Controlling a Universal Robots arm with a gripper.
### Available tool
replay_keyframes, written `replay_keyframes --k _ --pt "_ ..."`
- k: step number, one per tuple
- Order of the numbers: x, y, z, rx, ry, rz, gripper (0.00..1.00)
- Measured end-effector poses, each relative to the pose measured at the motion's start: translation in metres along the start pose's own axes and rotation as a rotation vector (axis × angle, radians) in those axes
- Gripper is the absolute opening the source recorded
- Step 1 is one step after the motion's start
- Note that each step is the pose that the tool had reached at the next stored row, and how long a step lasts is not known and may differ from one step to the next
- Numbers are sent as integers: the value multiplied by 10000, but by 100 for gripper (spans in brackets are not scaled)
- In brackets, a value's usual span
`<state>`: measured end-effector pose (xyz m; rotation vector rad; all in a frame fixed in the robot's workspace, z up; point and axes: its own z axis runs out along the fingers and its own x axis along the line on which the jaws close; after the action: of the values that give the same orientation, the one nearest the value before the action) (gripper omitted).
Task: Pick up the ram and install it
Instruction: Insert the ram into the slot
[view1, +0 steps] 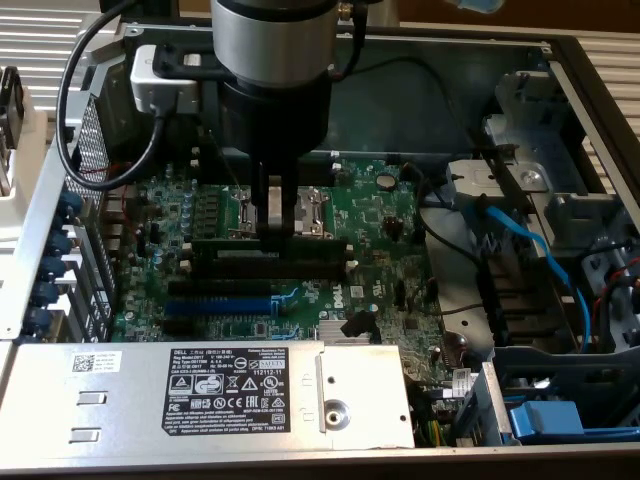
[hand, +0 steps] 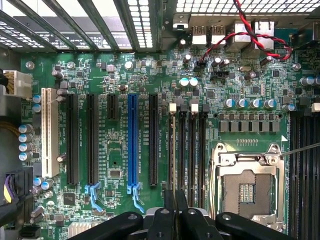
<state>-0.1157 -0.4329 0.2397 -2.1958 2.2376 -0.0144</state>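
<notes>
At the black memory slots (hand: 192, 150) of the green board (view1: 380, 250), fingers (view1: 275, 208) are clamped on the ram (view1: 225, 244), which stands on edge along them.

The exterior camera sits high over the open case (view1: 560, 60) and looks steeply down at moderate range. The arm (view1: 275, 60) comes in from that view's top, and the ram (view1: 230, 247) lies mid-frame. The wrist camera looks straight down past the jaws, close over the board (hand: 165, 75). Both views share the board, its blue slot (hand: 132, 140) and the socket (hand: 247, 187).
</notes>
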Motion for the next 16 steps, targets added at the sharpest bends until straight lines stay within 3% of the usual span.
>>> replay_keyframes --k 16 --pt "0 2 27 2 0 6 12"
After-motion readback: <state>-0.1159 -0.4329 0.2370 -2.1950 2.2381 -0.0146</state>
